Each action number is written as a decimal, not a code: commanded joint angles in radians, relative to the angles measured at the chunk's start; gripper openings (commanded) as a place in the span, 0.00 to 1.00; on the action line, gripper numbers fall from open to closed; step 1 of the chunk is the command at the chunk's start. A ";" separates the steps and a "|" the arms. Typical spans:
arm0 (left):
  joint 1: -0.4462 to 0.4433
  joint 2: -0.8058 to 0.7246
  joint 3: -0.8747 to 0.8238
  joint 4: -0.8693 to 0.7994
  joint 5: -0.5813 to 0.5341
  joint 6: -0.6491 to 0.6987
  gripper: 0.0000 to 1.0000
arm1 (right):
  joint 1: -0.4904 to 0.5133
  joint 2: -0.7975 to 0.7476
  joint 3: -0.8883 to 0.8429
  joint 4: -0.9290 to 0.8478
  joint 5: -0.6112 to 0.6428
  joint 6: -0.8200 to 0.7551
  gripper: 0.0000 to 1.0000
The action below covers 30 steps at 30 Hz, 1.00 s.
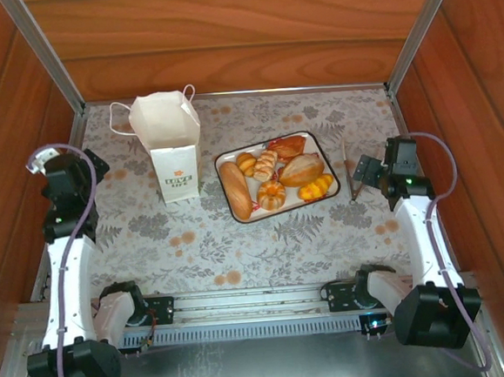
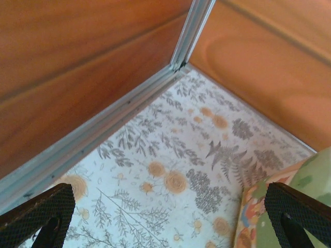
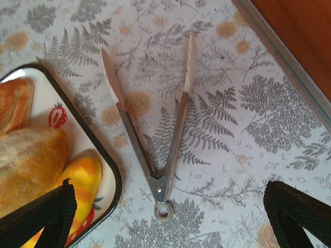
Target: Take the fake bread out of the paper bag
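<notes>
The bread (image 1: 273, 180) is already lying on the tray (image 1: 229, 160) at the bag's (image 1: 173, 151) 3 o'clock (the long loaf (image 1: 235, 190) running roughly 12 to 6), sitting at 9 o'clock from the nearer right gripper (image 1: 366, 171), which, like the left gripper (image 1: 93, 166), is gaping wide and holding nothing.

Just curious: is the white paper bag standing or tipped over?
Upright. The paper bag stands on its base with its open mouth facing up.
</notes>
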 commanded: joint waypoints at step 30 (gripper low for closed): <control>-0.148 0.537 -0.192 0.825 0.128 0.463 1.00 | -0.002 0.049 -0.423 0.851 -0.036 -0.135 1.00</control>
